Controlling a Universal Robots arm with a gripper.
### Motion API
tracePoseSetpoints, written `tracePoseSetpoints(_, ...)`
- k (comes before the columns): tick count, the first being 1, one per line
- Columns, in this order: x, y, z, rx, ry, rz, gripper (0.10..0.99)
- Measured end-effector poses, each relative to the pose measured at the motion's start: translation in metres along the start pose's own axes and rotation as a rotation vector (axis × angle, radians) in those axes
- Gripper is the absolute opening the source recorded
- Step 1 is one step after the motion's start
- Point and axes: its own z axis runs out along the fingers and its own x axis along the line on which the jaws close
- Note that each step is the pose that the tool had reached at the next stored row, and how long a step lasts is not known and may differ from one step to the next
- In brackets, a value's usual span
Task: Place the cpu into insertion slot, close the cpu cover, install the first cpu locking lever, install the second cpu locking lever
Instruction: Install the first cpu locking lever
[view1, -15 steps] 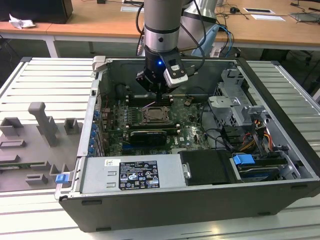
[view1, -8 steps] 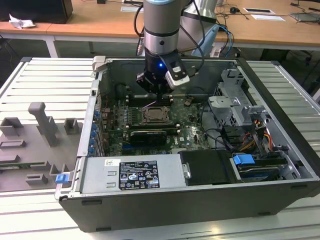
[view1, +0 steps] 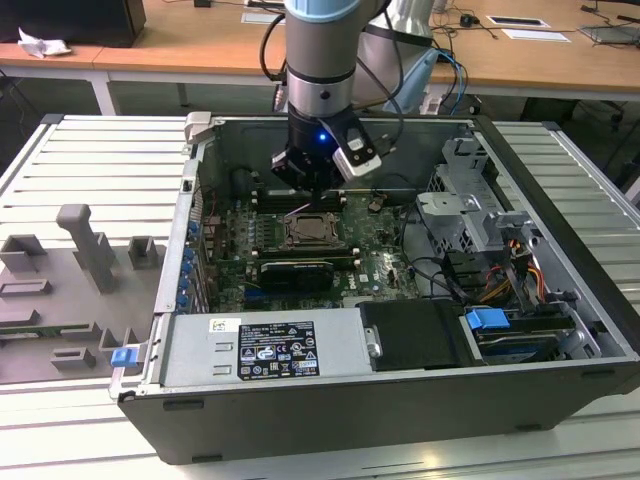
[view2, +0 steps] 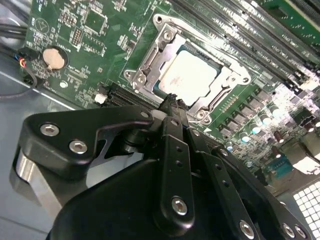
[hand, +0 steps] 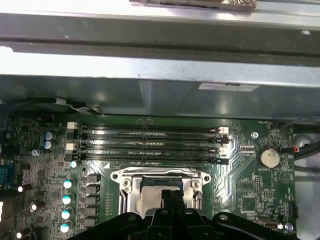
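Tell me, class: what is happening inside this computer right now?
A robot arm reaches into an open computer case, with its gripper poised just above the insertion slot on the green motherboard. The cpu already lies in the slot, and the cpu cover is down around it, its silver top showing through the frame's opening. The fingers are together and hold nothing. In the exterior view the gripper hangs over the socket, beside the memory slots.
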Motion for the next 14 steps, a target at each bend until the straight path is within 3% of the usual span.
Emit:
tracePoseSetpoints(2, 0.0010, 0.0009, 0.0018, -0.010, -0.0017, 0.000, 0.106)
tracePoseSetpoints(14, 0.0024, 0.0023, 0.0044, -0.016, -0.0059, -0.001, 0.106)
